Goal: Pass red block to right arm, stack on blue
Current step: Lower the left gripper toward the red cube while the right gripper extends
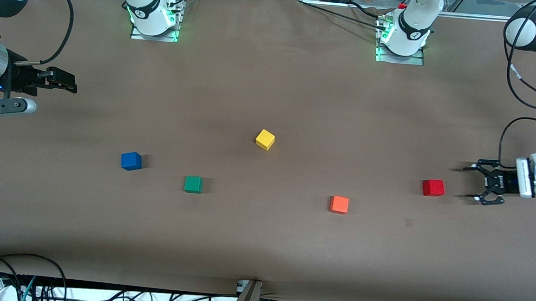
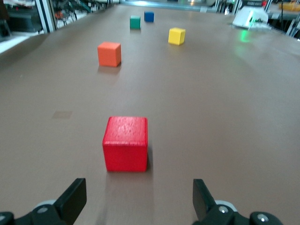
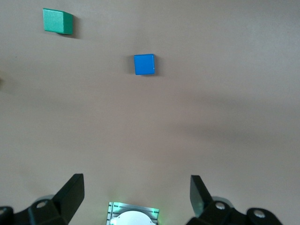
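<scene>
The red block (image 1: 433, 187) sat flat on the table (image 1: 272, 76) toward the left arm's end, untouched. Taking it as the landmark: the orange block (image 1: 339, 204) lay toward the right arm's end from it and slightly nearer the front camera; the yellow block (image 1: 265, 139) lay well apart, farther from that camera; the green block (image 1: 193, 184) and the blue block (image 1: 131, 161) lay well apart again, toward the right arm's end.

The left gripper (image 1: 465, 183) was low at the table, just beside the red block on the left arm's end side, fingers spread apart and pointed at it. The left wrist view showed the red block (image 2: 125, 144) centred ahead of the two fingertips (image 2: 72, 197), not yet between them and with no contact.

The right gripper (image 1: 69, 82) hung at the right arm's end of the table, well apart from the red block. Its wrist view showed the fingers (image 3: 70, 192) apart and nothing held, with the blue block (image 3: 144, 64) and green block (image 3: 58, 21) in sight. That arm waited.

Judged step: approach for the first pick, with handover and stacking not begun. The next move likely calls for a short straight advance so the fingers straddle the block squarely, then closure, without nudging it sideways.
</scene>
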